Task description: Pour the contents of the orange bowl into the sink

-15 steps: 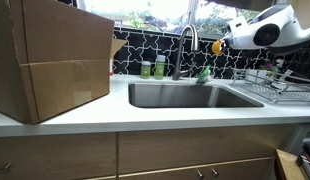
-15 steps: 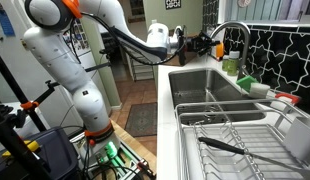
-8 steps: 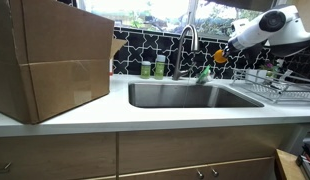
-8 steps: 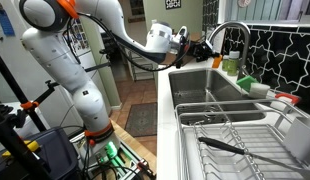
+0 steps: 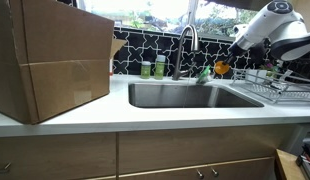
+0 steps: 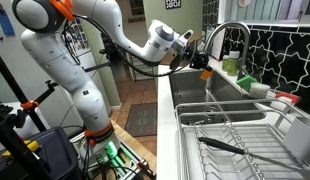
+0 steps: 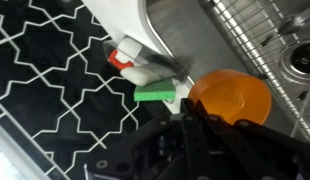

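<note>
Orange bowl (image 7: 231,96): rim was pinched in the gripper (image 7: 198,118), above the sink (image 5: 175,95).
Risk: tipping could have loosened that thin rim hold, dropping the bowl below the gripper.

The bowl (image 5: 222,68) hangs over the sink (image 5: 175,96) near the faucet (image 5: 188,42), dish rack (image 5: 277,86) alongside.

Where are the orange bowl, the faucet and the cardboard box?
orange bowl (image 7: 231,98), wrist view, on its rounded outer wall.
faucet (image 5: 180,50), in an exterior view, on its upright neck.
cardboard box (image 5: 50,60), in an exterior view, on its front face.
</note>
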`<state>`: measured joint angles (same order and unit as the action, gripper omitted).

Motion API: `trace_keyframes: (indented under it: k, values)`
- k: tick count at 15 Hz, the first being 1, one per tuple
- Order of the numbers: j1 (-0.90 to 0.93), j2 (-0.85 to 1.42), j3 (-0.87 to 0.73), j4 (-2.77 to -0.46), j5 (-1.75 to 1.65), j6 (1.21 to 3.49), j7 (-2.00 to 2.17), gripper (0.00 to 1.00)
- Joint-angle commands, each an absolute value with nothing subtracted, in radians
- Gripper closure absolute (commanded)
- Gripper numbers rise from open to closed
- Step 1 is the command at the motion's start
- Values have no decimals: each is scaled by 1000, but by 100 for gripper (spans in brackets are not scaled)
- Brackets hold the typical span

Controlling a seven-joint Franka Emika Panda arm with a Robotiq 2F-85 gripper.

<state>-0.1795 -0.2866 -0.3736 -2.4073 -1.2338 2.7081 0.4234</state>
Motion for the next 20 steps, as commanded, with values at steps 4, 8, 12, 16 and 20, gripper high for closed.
trace_keyframes:
  k: [4, 8, 12, 16, 20]
  values:
    - [2, -346, -437, -2495, -715, 2482, 27, 99]
    - [-31, -354, -346, -2445, -407, 2253, -199, 99]
    - [-77, -341, -279, -2418, -322, 2145, -225, 96]
    - [-81, -341, -263, -2399, -278, 2075, -238, 96]
    - [-54, -332, -266, -2433, -177, 2114, -285, 99]
